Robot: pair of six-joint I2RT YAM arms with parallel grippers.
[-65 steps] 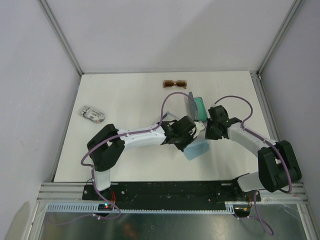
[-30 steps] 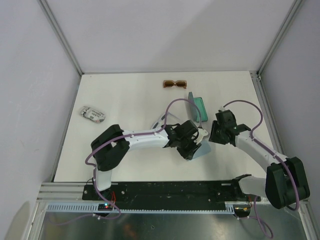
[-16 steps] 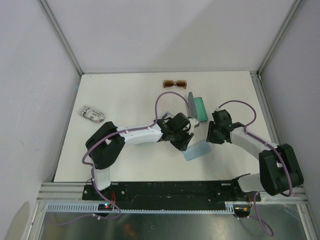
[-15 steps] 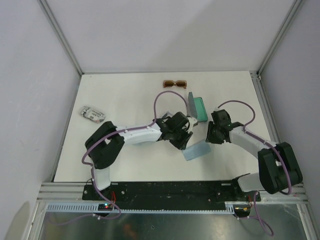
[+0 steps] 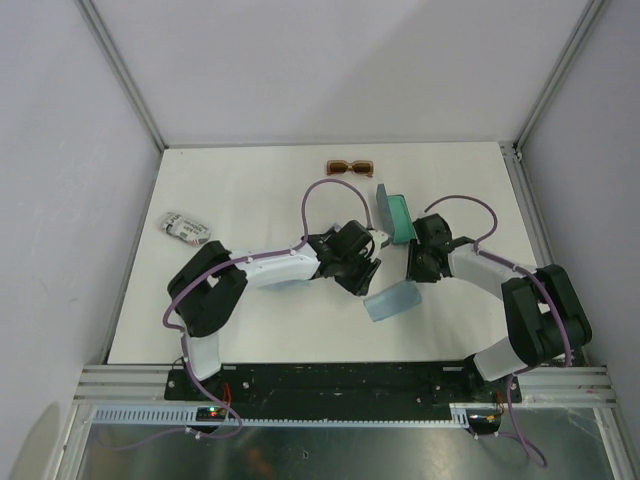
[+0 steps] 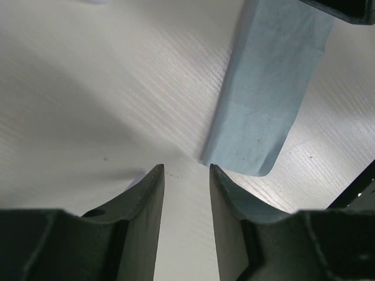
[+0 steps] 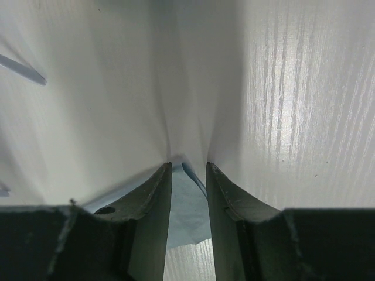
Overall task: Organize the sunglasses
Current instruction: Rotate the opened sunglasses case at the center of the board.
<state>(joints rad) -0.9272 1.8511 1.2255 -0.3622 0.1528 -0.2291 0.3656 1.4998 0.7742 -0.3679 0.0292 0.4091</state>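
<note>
The brown-amber sunglasses (image 5: pixel 350 167) lie at the back of the table, apart from both arms. The white-framed sunglasses (image 5: pixel 187 228) lie folded at the left. My left gripper (image 5: pixel 362 280) (image 6: pixel 186 168) is open over bare table, its tips just short of the near corner of a light blue cloth (image 5: pixel 392 300) (image 6: pixel 266 99). My right gripper (image 5: pixel 412 272) (image 7: pixel 188 167) is open and low at the cloth's far right corner. A corner of the cloth (image 7: pixel 186 205) lies loose between its fingers.
An open oblong case (image 5: pixel 395 215) with a teal lining stands tilted between the two wrists, just behind the cloth. The white table (image 5: pixel 260 190) ends at metal rails on both sides, and the arm bases sit along the near edge.
The left gripper has drawn back to the left off the cloth and its jaws have widened a little. The right gripper shifted slightly down. The cloth now lies uncovered.
</note>
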